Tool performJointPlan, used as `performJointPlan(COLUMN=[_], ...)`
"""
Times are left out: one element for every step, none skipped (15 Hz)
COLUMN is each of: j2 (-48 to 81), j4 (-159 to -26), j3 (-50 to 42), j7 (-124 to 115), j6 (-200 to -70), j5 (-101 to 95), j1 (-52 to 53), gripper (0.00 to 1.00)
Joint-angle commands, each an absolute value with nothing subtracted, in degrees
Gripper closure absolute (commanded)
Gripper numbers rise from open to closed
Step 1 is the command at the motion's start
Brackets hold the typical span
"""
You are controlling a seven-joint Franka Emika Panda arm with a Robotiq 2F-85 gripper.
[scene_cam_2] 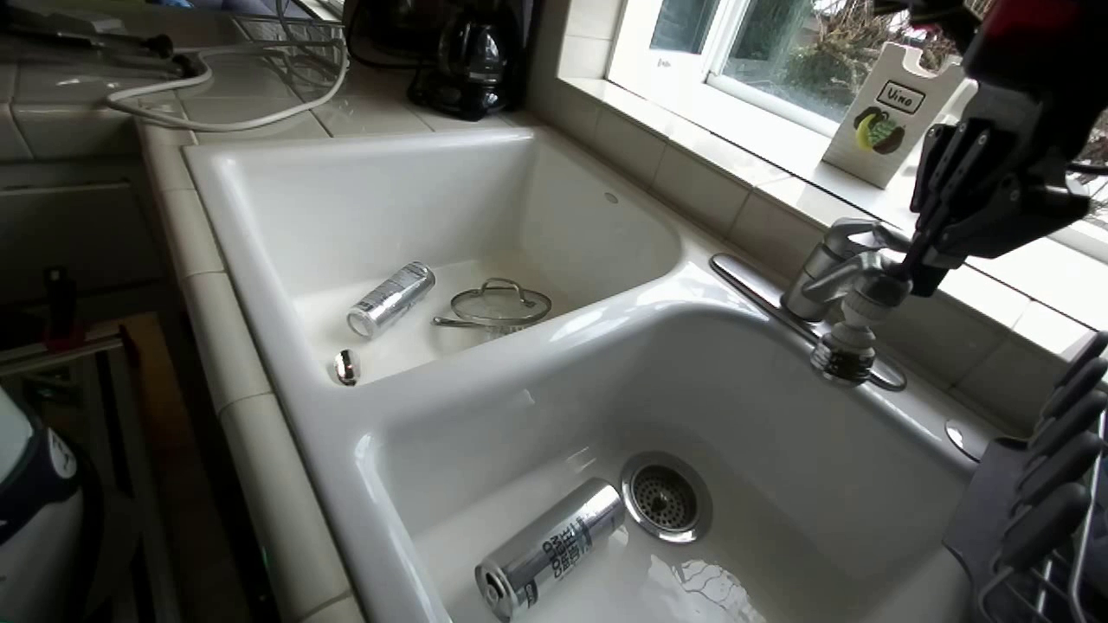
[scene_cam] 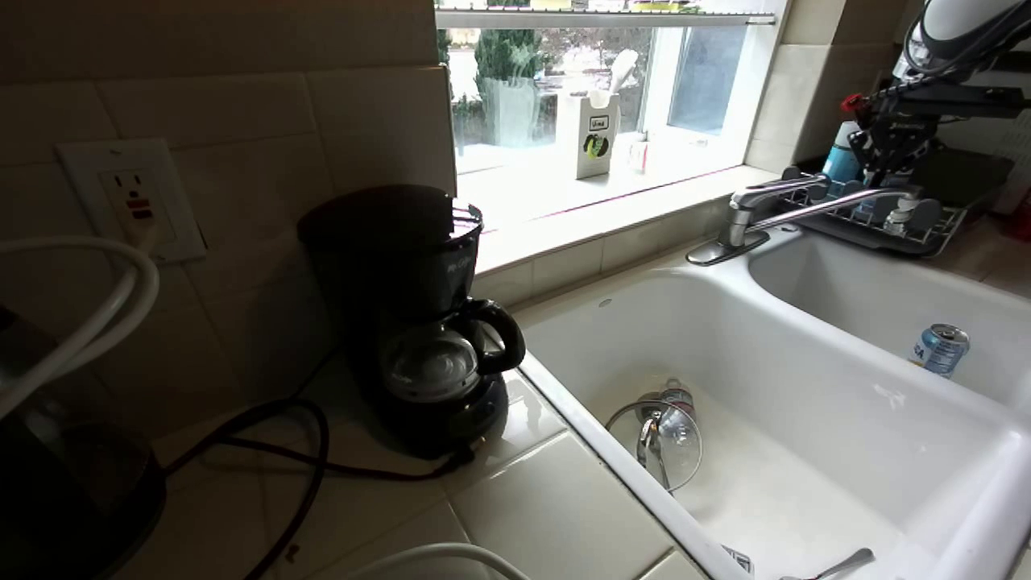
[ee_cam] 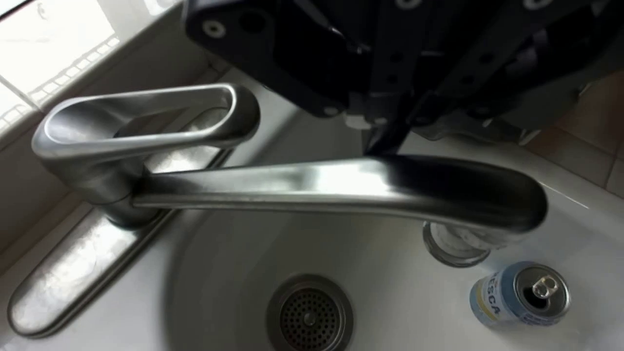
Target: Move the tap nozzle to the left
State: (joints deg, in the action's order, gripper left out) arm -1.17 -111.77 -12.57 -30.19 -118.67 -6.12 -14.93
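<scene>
The tap nozzle is a long, slim chrome spout (ee_cam: pixel 292 183) that rises from a chrome base plate. It reaches over the sink basin with the drain and ends in a pale aerator. It also shows in both exterior views (scene_cam: pixel 838 208) (scene_cam_2: pixel 881 285). My black gripper (ee_cam: pixel 382 146) comes in from the top of the wrist view, its jaws together with nothing seen between them. Its fingertips go down behind the spout's far edge, close against it; whether they touch is hidden. In an exterior view the gripper (scene_cam_2: pixel 916 260) stands right beside the spout's end.
A looped chrome handle (ee_cam: pixel 146 117) sits above the spout's base. A can (ee_cam: pixel 519 295) lies in the basin near the drain (ee_cam: pixel 309 317). A dish rack (scene_cam_2: pixel 1056 484) stands beside the sink. A white carton (scene_cam_2: pixel 892 117) stands on the window sill.
</scene>
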Motion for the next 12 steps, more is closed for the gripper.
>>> performJointPlan(j2=[-3.9, -4.0, -4.1, -4.2, -4.4, -4.6, -4.8, -4.9, -4.9, -5.0, -5.1, -5.1], j4=[-113.5, -113.5, -113.7, -113.8, -114.0, -114.3, -114.4, -114.5, -114.5, -114.6, -114.7, -114.8], j3=[-11.5, -11.3, -11.1, -10.8, -10.6, -10.3, -10.2, -10.0, -9.8, -9.6, -9.4, -9.2], j7=[-31.5, -31.1, -30.8, -30.6, -30.2, -29.4, -29.1, -28.4, -27.9, -27.1, -25.9, -24.9], j6=[-109.5, -108.1, -106.9, -106.0, -105.3, -104.9, -104.2, -103.7, -102.8, -102.2, -101.9, -101.5], j5=[-3.5, -2.8, -2.3, -1.8, -1.3, -0.5, 0.1, 0.7, 1.1, 1.6, 2.0, 2.5], j1=[-13.1, -12.8, -12.4, -12.2, -11.8, -11.5, -11.2, -11.0, -10.8, -10.6, -10.4, -10.2], gripper=[1.00, 1.00, 1.00, 1.00, 1.00, 1.00, 1.00, 1.00, 1.00, 1.00, 1.00, 1.00])
